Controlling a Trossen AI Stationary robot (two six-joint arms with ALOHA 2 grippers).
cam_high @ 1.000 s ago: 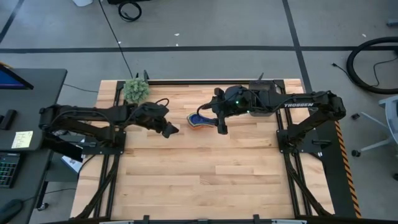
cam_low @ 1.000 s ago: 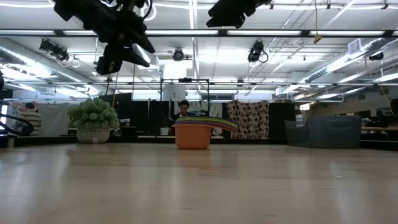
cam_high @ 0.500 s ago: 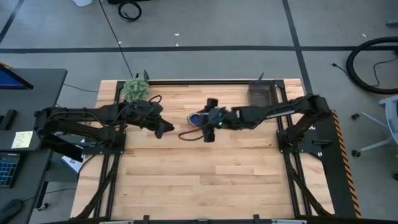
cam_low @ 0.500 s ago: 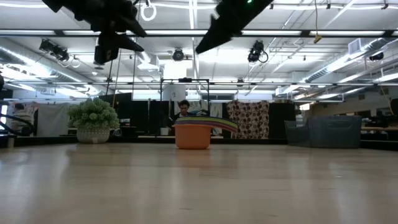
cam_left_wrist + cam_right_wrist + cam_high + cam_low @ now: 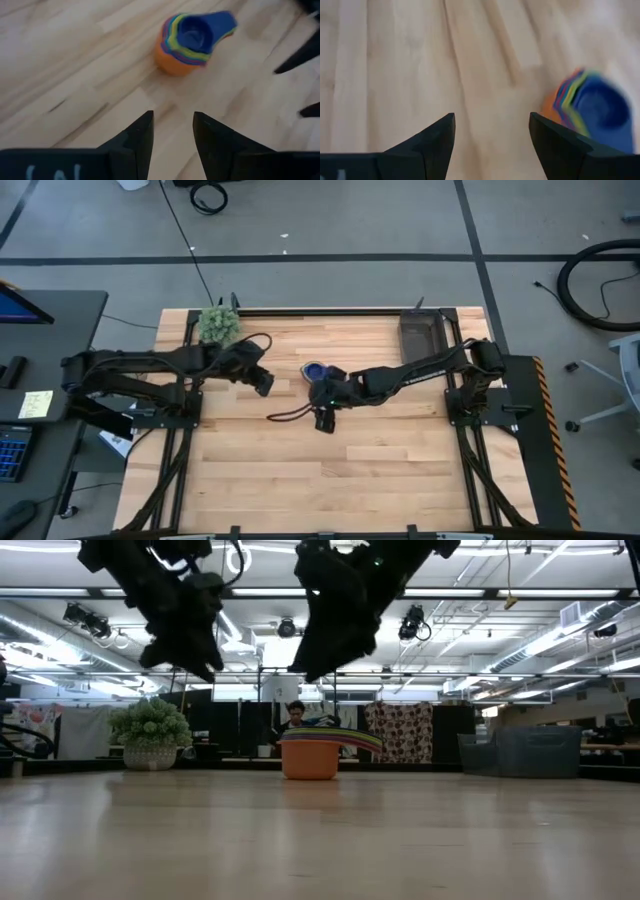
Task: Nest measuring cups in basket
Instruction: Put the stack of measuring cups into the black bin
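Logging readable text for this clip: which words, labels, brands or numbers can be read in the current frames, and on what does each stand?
None can be read with certainty.
Left wrist view: pale marks on the left pincer's housing, cut off at the picture's edge, unreadable.
Right wrist view: a pale mark on the right pincer's housing, likewise cut off.
High view: a yellow note on the desk beside the table, writing too small to read.
The stacked measuring cups show no visible lettering.

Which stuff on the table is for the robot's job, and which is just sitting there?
For the job:
- stacked measuring cups
- dark grey basket
- left claw and right claw, both open and empty

Just sitting there:
- fuzzy green plant ball
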